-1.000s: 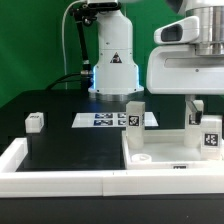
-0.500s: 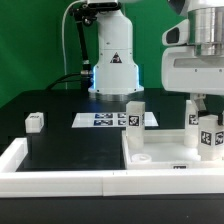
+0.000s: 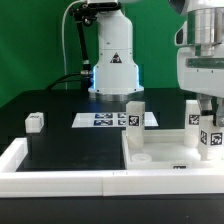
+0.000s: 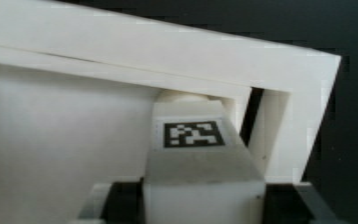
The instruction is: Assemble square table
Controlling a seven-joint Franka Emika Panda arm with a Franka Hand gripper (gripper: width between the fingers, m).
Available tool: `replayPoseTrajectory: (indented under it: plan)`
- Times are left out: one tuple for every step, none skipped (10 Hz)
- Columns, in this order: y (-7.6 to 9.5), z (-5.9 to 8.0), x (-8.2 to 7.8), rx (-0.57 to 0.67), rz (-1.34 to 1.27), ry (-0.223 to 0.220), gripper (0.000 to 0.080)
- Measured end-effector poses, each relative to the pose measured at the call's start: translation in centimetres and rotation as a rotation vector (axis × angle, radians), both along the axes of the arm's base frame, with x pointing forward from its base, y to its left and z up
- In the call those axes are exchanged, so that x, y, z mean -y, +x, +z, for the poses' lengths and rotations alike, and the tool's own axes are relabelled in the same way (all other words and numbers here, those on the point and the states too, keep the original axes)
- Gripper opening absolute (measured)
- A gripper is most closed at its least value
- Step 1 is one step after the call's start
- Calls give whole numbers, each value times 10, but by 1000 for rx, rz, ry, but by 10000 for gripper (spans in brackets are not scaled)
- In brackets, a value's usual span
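The white square slab (image 3: 165, 150) lies flat at the exterior view's right, against the white rim. My gripper (image 3: 210, 122) is shut on a white tagged leg block (image 3: 211, 139) and holds it upright over the slab's right corner. In the wrist view the leg (image 4: 197, 140) stands between my dark fingers (image 4: 126, 205), above the slab (image 4: 60, 120). A second leg (image 3: 194, 116) stands just left of the held one. A third leg (image 3: 134, 113) stands at the slab's far left corner. A fourth leg (image 3: 35, 121) lies loose at the left.
The marker board (image 3: 105, 120) lies flat in the middle, in front of the robot base (image 3: 112, 70). The long white rim (image 3: 60, 180) borders the black work surface at the front and left. It also shows in the wrist view (image 4: 194, 60).
My hand has turned in place. The held leg has stayed near the slab's right corner. The other legs have not moved.
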State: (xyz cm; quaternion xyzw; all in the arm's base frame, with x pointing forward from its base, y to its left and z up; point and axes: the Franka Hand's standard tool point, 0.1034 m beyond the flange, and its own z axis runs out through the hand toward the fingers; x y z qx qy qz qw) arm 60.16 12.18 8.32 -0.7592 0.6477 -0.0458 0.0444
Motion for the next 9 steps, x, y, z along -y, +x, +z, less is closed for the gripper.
replayPoseTrajectory:
  plan:
    - [0,0,0,0,-44,11,291]
    - [0,0,0,0,-53,12,291]
    - [0,0,0,-1,-50,12,388]
    - [0,0,0,1,-35,10,527]
    - [2,1,1,11,69,-5,611]
    - [3,1,1,17,148,-16,611]
    - [4,1,1,22,246,-30,642]
    - [5,1,0,32,328,-43,647]
    - [6,0,0,33,431,-58,647]
